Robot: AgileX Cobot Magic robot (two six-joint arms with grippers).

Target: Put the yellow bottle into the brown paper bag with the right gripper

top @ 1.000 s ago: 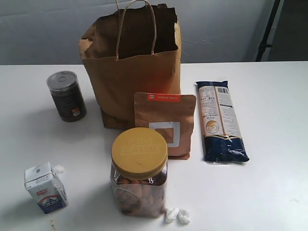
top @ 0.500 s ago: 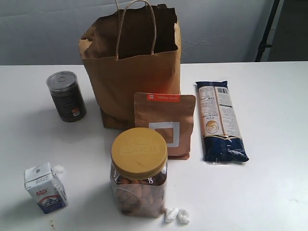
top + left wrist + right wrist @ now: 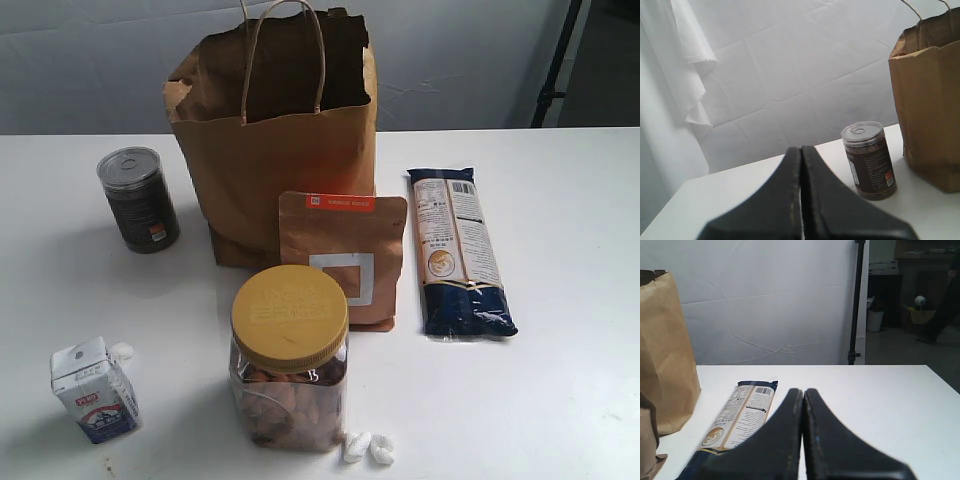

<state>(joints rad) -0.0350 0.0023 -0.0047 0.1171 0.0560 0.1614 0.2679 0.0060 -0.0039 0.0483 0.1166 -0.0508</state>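
The right gripper [image 3: 802,392] is pinched closed with nothing in it, and so is the left gripper [image 3: 800,150]. I can see the yellow-lidded bottle on the table [image 3: 560,400], so I can tell which way it points: lid up; it stands in front of the brown paper bag [image 3: 275,170]. Farther back that bag stands tall, mouth open upward, and its thin crumpled paper looks soft and easy to tip.

Brown paper bag [image 3: 280,170] stands upright, crumpled, mouth gaping, loop handle up; my right gripper [image 3: 802,392] has jaws pressed together, empty.
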